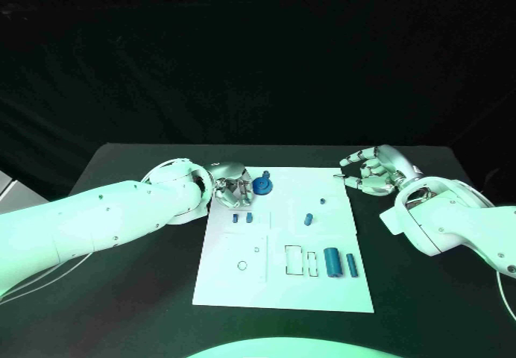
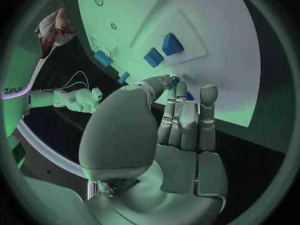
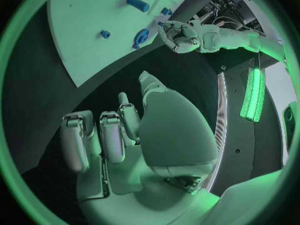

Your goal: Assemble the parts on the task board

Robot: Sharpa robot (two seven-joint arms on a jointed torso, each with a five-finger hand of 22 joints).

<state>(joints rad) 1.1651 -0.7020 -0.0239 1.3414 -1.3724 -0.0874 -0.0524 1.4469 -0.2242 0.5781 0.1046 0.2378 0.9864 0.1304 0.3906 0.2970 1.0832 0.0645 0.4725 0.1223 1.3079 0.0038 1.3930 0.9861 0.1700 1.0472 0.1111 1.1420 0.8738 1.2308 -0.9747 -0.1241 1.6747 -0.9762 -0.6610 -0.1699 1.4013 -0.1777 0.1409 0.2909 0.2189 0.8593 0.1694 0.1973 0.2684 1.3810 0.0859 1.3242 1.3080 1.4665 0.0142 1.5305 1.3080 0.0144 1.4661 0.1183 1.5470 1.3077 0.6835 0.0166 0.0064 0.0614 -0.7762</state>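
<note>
Blue round part sits at the task board's far left corner, beside the left hand, which pinches a small blue piece; seating appears under way. Right hand hovers off-board, fingers loosely curled, empty. Next: press down squarely, then let go.

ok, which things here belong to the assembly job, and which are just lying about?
Job:
- task board
- round blue part, at the left hand
- blue pieces on the board: pair, one, two cylinders

Lying about:
- black table
- right hand, off the board, holding nothing
</note>
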